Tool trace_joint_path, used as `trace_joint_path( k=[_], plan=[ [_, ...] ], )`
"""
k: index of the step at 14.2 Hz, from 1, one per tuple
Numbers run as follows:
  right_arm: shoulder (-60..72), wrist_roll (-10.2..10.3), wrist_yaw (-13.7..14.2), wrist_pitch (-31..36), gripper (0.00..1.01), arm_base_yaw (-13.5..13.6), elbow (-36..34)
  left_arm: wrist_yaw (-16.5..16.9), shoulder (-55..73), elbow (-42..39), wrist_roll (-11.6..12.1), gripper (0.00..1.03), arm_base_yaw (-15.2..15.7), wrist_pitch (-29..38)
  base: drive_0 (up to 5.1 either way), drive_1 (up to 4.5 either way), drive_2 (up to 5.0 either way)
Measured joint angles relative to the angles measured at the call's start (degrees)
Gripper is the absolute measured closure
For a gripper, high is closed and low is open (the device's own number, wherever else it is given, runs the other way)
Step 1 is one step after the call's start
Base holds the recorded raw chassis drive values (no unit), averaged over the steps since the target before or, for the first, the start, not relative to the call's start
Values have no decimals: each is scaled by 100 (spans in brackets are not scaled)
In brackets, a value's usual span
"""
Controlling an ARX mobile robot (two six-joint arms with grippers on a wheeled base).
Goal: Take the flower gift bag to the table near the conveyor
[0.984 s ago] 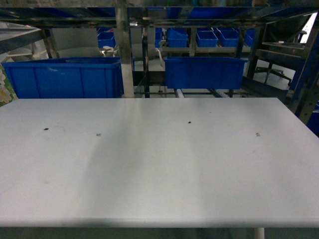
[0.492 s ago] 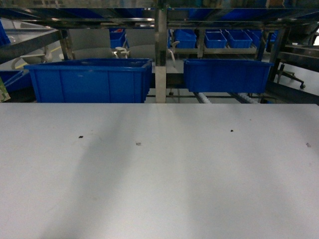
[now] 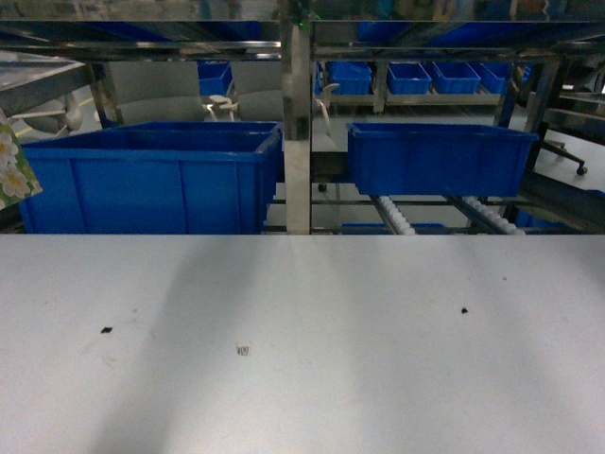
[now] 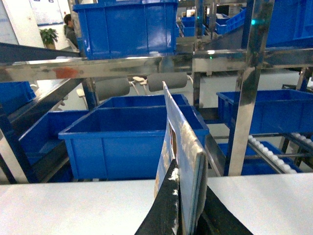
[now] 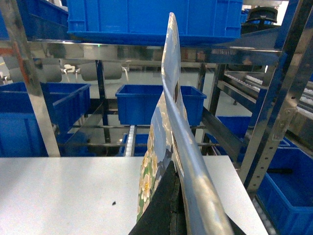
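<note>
Gripping one flower gift bag [image 4: 183, 161] each, left claw [image 4: 188, 215] and right claw [image 5: 173, 208] hold them above the counter [image 3: 378, 359]; conveyor [image 3: 392, 216] just behind. Carried over, not yet set down.

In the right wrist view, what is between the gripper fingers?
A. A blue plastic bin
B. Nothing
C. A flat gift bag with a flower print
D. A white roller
C: the right gripper is closed on the edge of the flower gift bag, which stands up over the white table.
</note>
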Motion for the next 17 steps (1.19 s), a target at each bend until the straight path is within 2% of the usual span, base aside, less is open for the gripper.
trace_joint_path(
  k=[14,17],
  plan=[
    [33,-2,0,4,99,0,-2,2,11,-7,0,101,7,42,-294,515,-158],
    [31,-2,0,-2,99,0,-2,0,9,-7,0,101,7,24,-2,-411,407]
  ],
)
